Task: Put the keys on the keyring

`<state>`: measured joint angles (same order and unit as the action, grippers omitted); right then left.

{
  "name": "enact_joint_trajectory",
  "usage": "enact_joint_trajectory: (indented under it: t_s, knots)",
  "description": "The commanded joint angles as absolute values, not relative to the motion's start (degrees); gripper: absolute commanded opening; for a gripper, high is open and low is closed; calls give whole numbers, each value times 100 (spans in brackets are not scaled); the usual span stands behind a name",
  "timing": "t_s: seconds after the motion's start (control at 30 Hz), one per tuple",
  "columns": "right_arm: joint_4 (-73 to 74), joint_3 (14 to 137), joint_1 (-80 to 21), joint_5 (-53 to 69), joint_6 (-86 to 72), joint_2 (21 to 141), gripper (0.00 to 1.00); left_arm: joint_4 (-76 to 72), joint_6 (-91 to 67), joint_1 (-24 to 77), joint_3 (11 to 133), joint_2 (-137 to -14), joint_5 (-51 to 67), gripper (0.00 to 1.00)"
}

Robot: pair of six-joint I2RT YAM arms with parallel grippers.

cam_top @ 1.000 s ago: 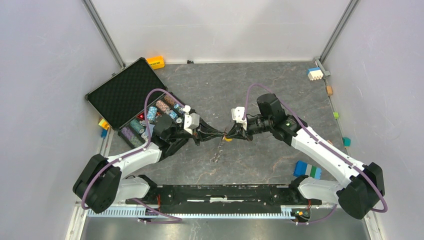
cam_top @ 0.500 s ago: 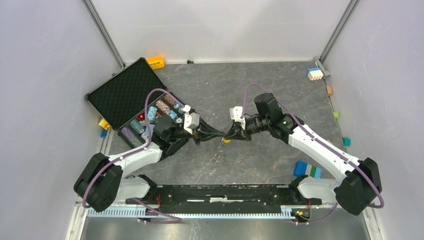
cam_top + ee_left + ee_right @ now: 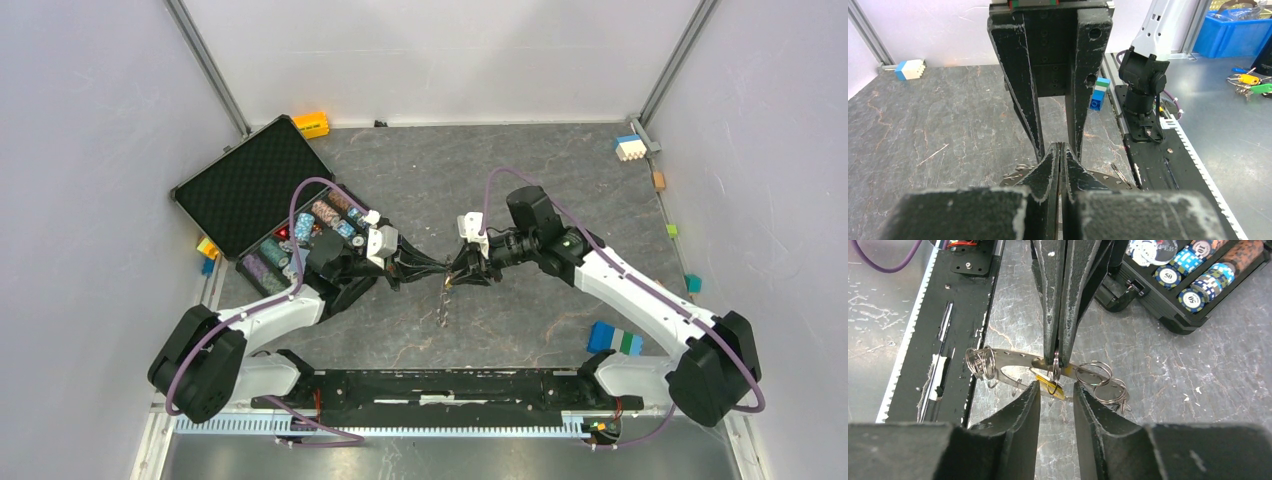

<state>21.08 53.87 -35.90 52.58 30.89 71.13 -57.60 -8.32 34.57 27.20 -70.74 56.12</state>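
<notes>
The keyring is a flat silvery metal band carrying several wire rings, with a thin strand hanging from it in the top view. My left gripper is shut on one small ring at the band's middle and holds it above the table. A yellow key hangs just under that ring. My right gripper is open, its fingertips either side of the yellow key and not closed on it. In the top view the left gripper and right gripper meet tip to tip. The blue key is in view at the far right of the left wrist view.
An open black case with poker chips lies behind the left arm. Toy blocks lie at the right front, back right and back left. The black arm base rail runs along the near edge.
My right gripper has moved a little left, closer onto the left gripper's tips. The hanging strand now drops straighter down. The left arm has not moved.
</notes>
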Motion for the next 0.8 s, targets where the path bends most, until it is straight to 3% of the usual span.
enact_joint_trajectory:
  t_s: [0.0, 0.27, 0.77]
  knots:
    - [2027, 5477, -3553, 5129, 3153, 6737, 37, -6223, -939, 3452, 2731, -7016, 5700, 2]
    - [1907, 5561, -3533, 5141, 3081, 6574, 38, -6249, -993, 3446, 2741, -7005, 5739, 2]
    - [1646, 5521, -3542, 5405, 2859, 6783, 29, -6249, -1002, 3446, 2746, -7025, 5733, 2]
